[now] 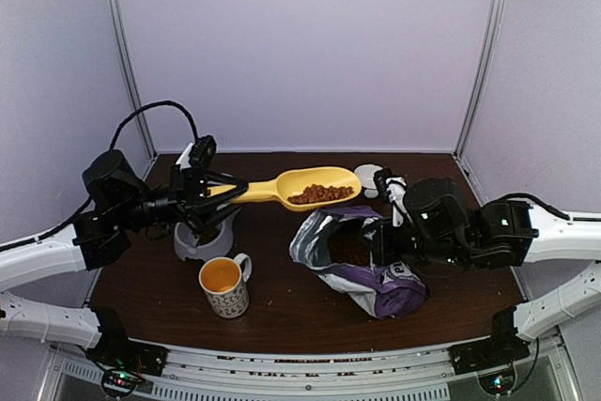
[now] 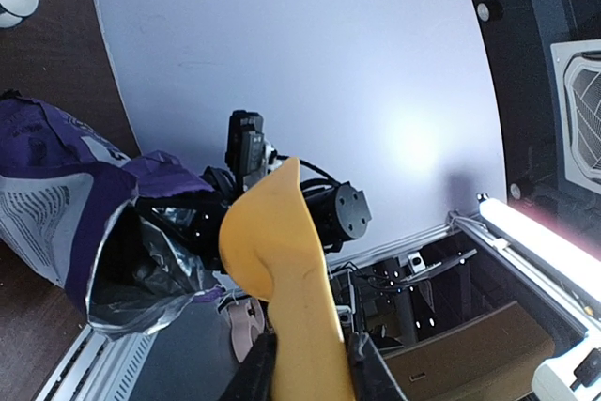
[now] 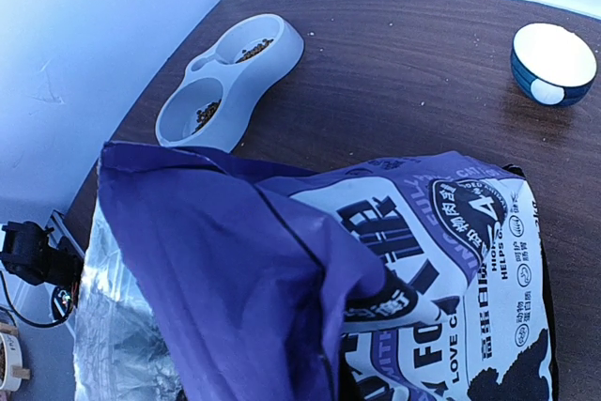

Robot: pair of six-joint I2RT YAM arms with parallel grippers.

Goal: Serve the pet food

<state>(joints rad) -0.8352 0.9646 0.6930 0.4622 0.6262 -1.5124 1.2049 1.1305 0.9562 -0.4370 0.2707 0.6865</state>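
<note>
Kibble (image 1: 321, 193) fills the spoon end of the scoop (image 1: 282, 187), which hangs roughly level over the table (image 1: 291, 312) between the dish (image 3: 230, 82) and the bag (image 1: 362, 265). More pellets lie in both wells of the dish. My left arm comes in from the left with its wrist turned toward the middle, and the left gripper (image 1: 218, 192) is clamped on the scoop's handle, above the dish. My right arm is folded in from the right, and the right gripper (image 1: 376, 243) is pinched closed on the rim of the bag's mouth. The scoop is smooth yellow plastic. The dish is a matte grey double one. The bag is crumpled glossy purple with silver foil lining, lying on its side.
</note>
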